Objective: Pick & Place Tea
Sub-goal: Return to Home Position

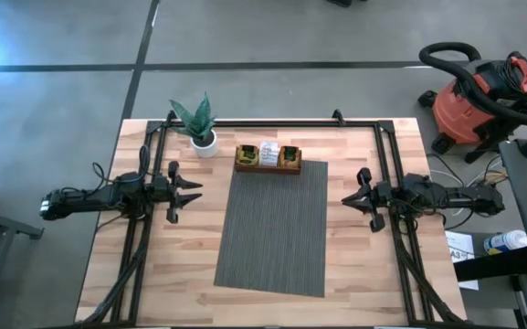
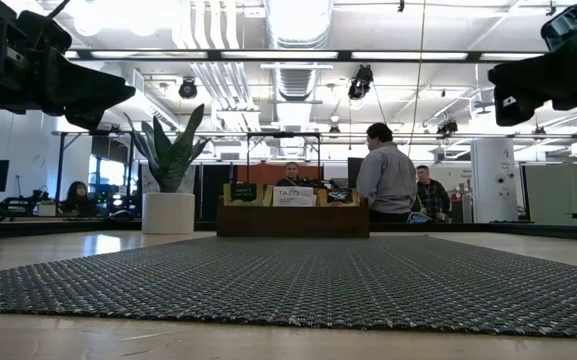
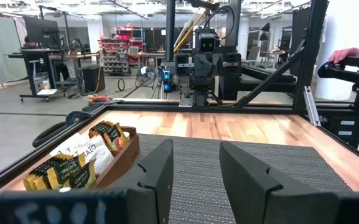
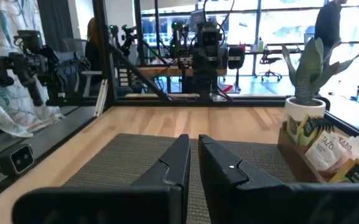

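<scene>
Tea [image 1: 268, 153] in three tray [image 1: 265, 169] compartments; left jaws apart, right jaws nearly closed, both empty.

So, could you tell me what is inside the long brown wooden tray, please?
In the long brown wooden tray stand yellow tea sachets in the left compartment, white sachets in the middle, darker green sachets on the right. Their count and the tray floor are hidden.

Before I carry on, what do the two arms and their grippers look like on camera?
The left arm and right arm are dark, nearly black, slim and jointed, with dark cables looping alongside. The left gripper and right gripper each carry two flat, wedge-shaped matte black fingers. No markings are readable.
</scene>
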Tool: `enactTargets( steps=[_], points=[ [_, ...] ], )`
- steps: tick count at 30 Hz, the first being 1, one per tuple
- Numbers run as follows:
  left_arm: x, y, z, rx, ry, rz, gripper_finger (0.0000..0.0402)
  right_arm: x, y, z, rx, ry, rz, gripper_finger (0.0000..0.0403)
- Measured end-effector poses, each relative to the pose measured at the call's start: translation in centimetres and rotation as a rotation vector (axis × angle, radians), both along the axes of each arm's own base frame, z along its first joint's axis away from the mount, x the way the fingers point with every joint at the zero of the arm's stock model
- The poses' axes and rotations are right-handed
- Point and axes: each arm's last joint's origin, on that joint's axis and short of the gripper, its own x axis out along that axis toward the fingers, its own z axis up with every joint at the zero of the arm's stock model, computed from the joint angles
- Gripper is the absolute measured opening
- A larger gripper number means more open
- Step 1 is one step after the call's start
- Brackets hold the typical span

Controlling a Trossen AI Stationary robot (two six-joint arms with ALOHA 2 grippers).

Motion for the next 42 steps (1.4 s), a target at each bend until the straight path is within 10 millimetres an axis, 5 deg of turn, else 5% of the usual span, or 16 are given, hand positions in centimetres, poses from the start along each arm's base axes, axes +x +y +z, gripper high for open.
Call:
enactTargets(
  steps=[42],
  points=[
    [0.0,0.0,0.05,0.0,-0.005,0.001,0.0126,0.1,0.0,-0.12,-0.001,0.015,-0.001,0.0034]
  ],
)
